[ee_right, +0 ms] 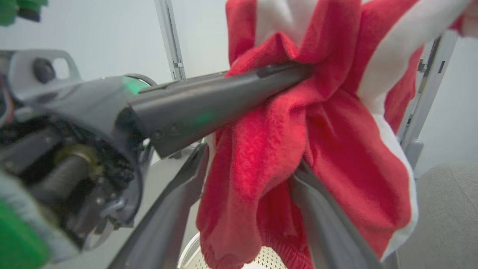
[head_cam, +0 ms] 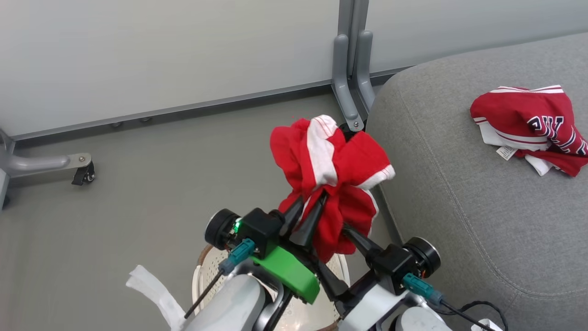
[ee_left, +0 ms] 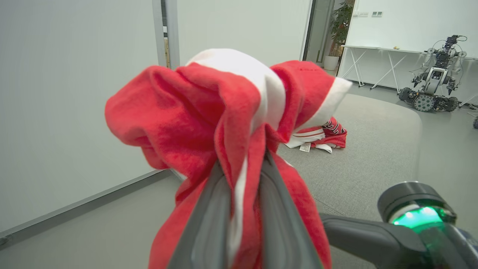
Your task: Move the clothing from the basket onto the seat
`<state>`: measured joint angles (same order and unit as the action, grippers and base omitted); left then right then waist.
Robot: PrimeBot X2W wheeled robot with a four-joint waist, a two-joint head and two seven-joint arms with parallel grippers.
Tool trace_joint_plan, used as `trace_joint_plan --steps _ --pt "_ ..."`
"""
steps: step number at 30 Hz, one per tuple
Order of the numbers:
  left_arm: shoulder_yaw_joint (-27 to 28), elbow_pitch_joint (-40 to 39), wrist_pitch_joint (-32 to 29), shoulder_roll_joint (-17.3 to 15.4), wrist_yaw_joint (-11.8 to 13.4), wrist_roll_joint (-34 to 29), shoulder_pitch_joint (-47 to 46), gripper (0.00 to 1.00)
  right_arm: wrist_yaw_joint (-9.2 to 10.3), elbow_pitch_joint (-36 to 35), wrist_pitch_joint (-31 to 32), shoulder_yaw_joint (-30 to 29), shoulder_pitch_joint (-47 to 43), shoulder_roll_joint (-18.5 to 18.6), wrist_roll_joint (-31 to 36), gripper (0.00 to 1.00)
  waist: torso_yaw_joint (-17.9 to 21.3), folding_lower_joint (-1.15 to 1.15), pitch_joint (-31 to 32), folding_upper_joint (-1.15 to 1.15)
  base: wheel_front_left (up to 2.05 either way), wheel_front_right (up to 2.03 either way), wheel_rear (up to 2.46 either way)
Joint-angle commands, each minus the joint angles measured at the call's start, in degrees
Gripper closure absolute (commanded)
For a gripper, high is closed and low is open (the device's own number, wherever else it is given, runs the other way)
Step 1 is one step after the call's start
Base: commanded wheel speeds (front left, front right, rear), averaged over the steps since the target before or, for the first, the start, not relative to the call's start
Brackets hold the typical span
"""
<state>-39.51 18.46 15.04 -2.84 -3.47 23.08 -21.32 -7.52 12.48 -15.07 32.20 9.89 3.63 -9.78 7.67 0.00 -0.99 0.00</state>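
two red pieces of clothing are sitting well apart. the striped garment (head_cam: 330, 161) is hanging bunched in the left gripper (head_cam: 308, 209), whose fingers are clenching it above the basket (head_cam: 200, 264), just left of the seat (head_cam: 459, 207). the right gripper (head_cam: 333, 248) is gaping wide, with cloth draping between its fingers. the lettered garment (head_cam: 533, 124) is lying on the seat, far right.
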Motion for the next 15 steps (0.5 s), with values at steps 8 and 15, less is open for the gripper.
trace_joint_plan --steps 8,15 --pt "-4.82 0.09 0.2 -0.12 1.72 2.39 -2.12 1.0 0.07 2.15 -0.16 -4.9 0.51 -0.63 2.01 0.0 -0.79 0.0 -0.63 0.0 0.0 0.0 0.0" --pt "-6.61 0.81 0.2 -0.12 2.15 3.72 -3.08 1.0 0.07 4.9 -0.15 -6.84 0.86 -0.65 1.49 1.0 -1.18 0.0 -0.82 0.0 0.0 0.0 0.0"
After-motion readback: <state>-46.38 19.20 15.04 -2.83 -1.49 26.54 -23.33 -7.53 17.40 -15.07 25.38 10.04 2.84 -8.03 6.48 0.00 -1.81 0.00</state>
